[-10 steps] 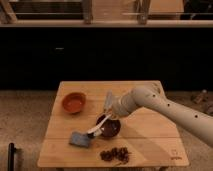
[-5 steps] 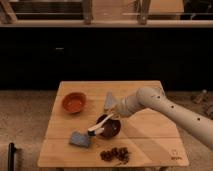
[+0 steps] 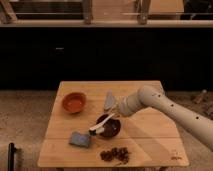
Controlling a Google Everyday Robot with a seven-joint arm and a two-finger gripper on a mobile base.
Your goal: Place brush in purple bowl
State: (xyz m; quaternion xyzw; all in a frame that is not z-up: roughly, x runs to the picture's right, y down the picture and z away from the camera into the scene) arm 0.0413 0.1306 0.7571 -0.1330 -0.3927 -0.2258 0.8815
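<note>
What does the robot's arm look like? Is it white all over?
Mostly. The arm is a thick, smooth, rounded tube in creamy white, with small dark dots along its side. It narrows towards the gripper, which sits over the wooden table and looks greyer. No loose cables show.

Single high view, looking down at the wooden table (image 3: 145, 135), mid distance, gripper (image 3: 116, 113) near centre

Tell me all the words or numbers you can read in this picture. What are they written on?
Nothing here can be read for sure.
A small dark mark sits on the wooden table near its front right corner: too small and blurred to read.
No writing shows on the brush, purple bowl, orange bowl, sponge or robot arm.
The gripper is just above the purple bowl, at the brush handle.
</note>
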